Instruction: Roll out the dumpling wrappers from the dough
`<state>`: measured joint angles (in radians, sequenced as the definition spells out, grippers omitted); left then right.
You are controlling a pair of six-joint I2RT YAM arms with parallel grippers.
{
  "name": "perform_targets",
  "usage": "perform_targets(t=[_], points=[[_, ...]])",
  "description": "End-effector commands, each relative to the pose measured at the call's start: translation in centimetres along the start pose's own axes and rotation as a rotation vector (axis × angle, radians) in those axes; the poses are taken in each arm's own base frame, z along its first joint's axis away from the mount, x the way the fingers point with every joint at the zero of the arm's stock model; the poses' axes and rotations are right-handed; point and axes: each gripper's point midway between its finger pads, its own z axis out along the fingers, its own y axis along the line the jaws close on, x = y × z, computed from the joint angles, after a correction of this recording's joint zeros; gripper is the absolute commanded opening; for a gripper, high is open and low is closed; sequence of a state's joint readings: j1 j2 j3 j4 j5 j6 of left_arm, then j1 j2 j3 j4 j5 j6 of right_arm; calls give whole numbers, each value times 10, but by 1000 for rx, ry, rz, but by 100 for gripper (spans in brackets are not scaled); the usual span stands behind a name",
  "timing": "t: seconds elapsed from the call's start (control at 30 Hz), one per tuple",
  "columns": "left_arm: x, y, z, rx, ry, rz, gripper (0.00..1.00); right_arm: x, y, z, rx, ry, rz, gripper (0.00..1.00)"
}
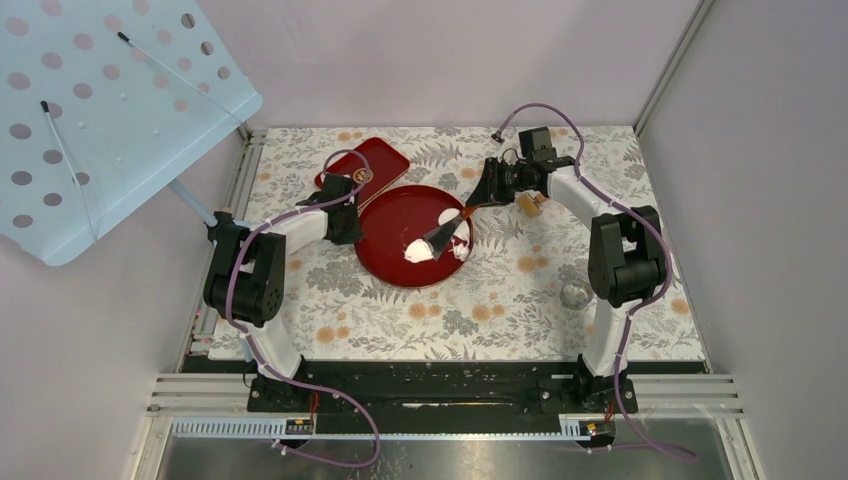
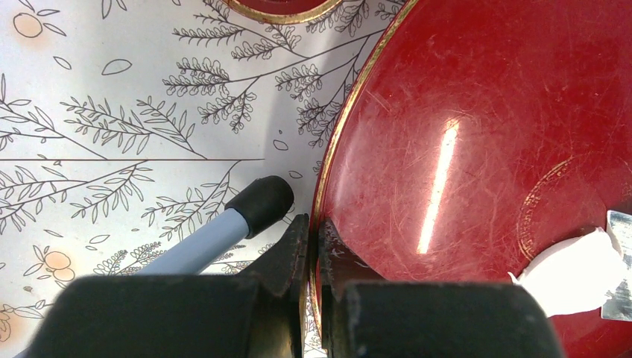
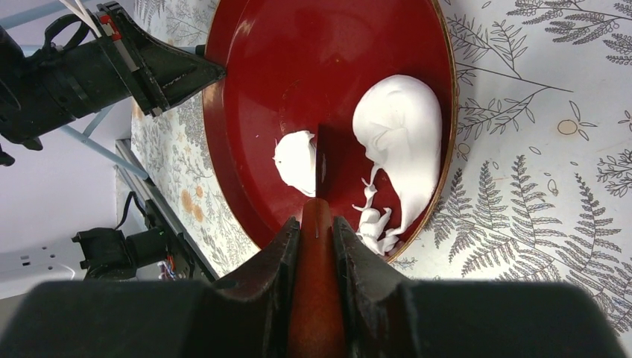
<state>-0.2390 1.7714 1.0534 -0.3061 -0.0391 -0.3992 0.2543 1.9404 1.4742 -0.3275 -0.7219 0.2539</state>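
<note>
step: parting the dough with the blade, I judge | left gripper (image 2: 313, 242) closed on left rim of red plate (image 2: 477, 112) | right gripper (image 3: 317, 224) clamps red-handled spatula (image 3: 317, 291) | small lump of dough on plate, beside blade; larger dough lump (image 3: 406, 127) at other side | next: move blade towards larger dough lump
</note>
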Motion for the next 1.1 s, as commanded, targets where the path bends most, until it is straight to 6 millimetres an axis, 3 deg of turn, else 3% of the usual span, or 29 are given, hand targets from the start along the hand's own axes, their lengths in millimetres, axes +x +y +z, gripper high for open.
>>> perform_targets(t=[0.0, 0.27, 0.47, 0.7, 0.97, 1.07], points=[[-8, 1, 0, -18, -33, 18, 0, 10, 18, -4, -56, 43, 16, 0], [-8, 1, 0, -17, -33, 18, 0, -16, 61, -38, -195, -2, 59, 0], [-8, 1, 0, -17, -34, 19, 0, -22, 69, -47, -209, -25, 68, 0], [-7, 2, 0, -18, -31, 20, 0, -27, 33, -56, 28, -129, -79, 0], [-8, 1, 0, -18, -35, 19, 0, 0, -17, -21, 87, -54, -60, 0], [-8, 1, 0, -18, -34, 19, 0, 8, -27, -12, 87, -26, -42, 0]])
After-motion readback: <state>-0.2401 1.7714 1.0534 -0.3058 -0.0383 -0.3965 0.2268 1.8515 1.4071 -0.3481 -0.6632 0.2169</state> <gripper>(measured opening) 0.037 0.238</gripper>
